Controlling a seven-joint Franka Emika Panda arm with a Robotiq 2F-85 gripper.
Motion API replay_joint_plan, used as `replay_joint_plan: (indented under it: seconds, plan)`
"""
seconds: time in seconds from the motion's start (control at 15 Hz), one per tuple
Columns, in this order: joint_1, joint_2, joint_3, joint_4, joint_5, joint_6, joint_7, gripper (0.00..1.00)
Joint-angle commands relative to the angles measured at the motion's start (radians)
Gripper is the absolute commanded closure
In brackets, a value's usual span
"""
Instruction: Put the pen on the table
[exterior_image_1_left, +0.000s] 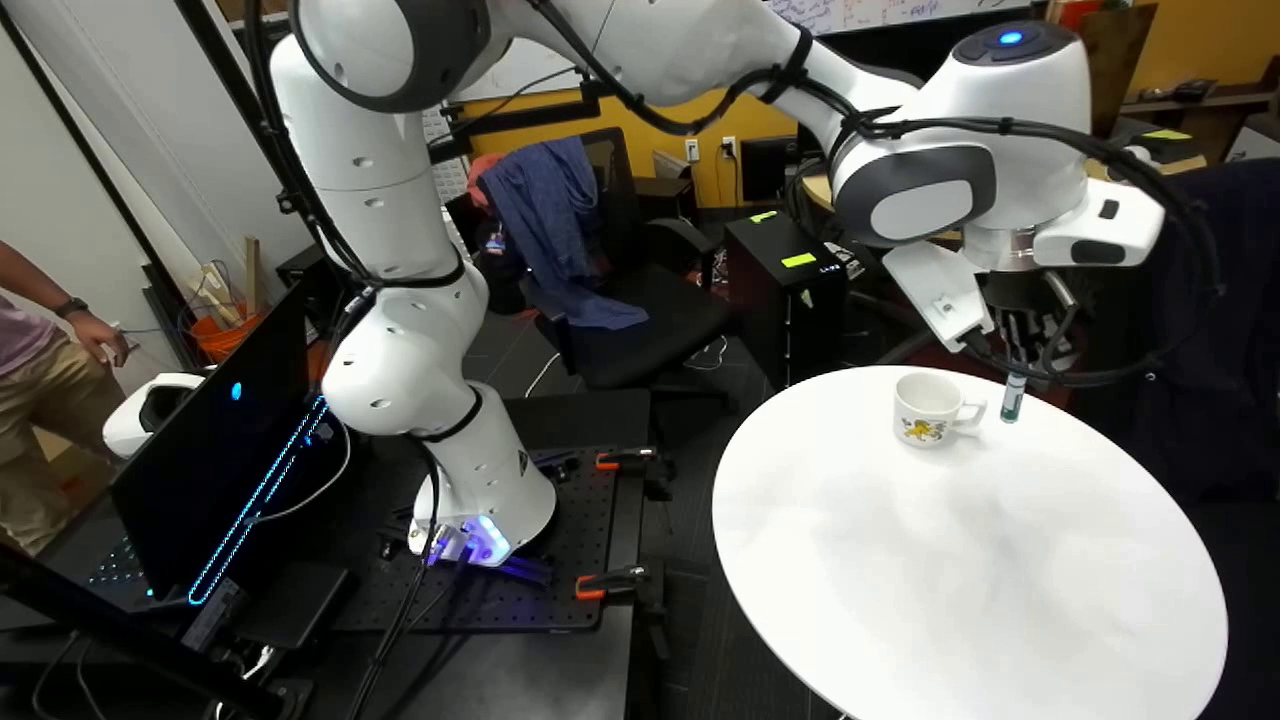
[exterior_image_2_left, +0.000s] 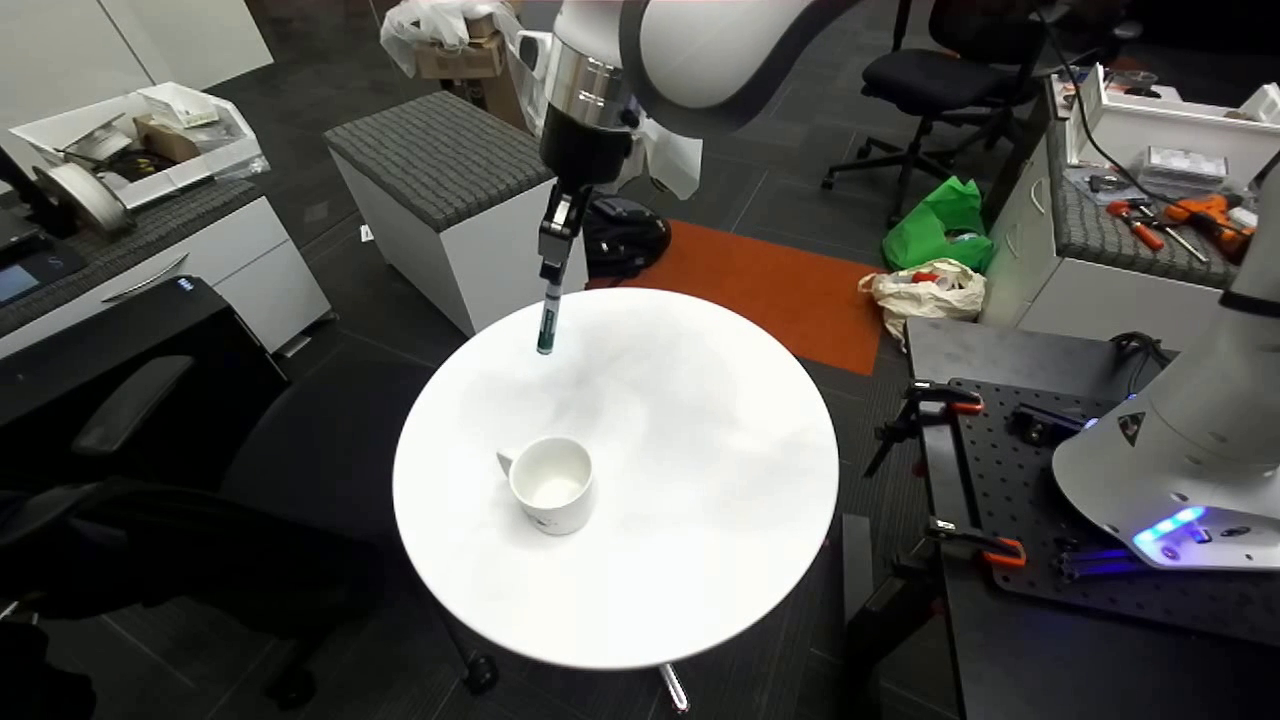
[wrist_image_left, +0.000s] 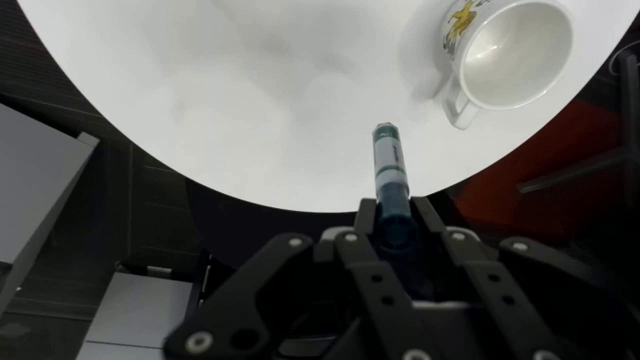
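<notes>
The pen (wrist_image_left: 391, 160) is a short stick with a dark teal end, a white label band and a green tip. My gripper (wrist_image_left: 395, 210) is shut on its dark teal end, which is partly hidden between the fingers. In both exterior views the pen (exterior_image_1_left: 1013, 398) (exterior_image_2_left: 548, 322) points down, slightly tilted, from the gripper (exterior_image_1_left: 1018, 366) (exterior_image_2_left: 553, 272). Its free end is over the white round table (exterior_image_1_left: 960, 570) (exterior_image_2_left: 700, 450), near the rim. The table top (wrist_image_left: 240, 105) also fills much of the wrist view. The pen's tip is well clear of the table.
A white patterned cup (exterior_image_1_left: 925, 412) (exterior_image_2_left: 552, 485) stands upright on the table beside the pen, its handle towards the pen in the wrist view (wrist_image_left: 515, 55). A dark chair (exterior_image_2_left: 300, 450) stands against the table. A black desk with clamps (exterior_image_2_left: 960, 540) carries the arm's base.
</notes>
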Motion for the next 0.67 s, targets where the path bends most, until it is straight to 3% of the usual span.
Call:
replay_joint_plan:
  seconds: [0.0, 0.2, 0.6]
  plan:
    - [-0.011, 0.018, -0.039, 0.006, -0.024, 0.029, 0.091, 0.94]
    - [-0.010, 0.077, -0.073, 0.025, -0.064, 0.070, 0.150, 0.94]
    - [0.070, 0.245, -0.181, 0.063, -0.303, 0.204, 0.393, 0.94]
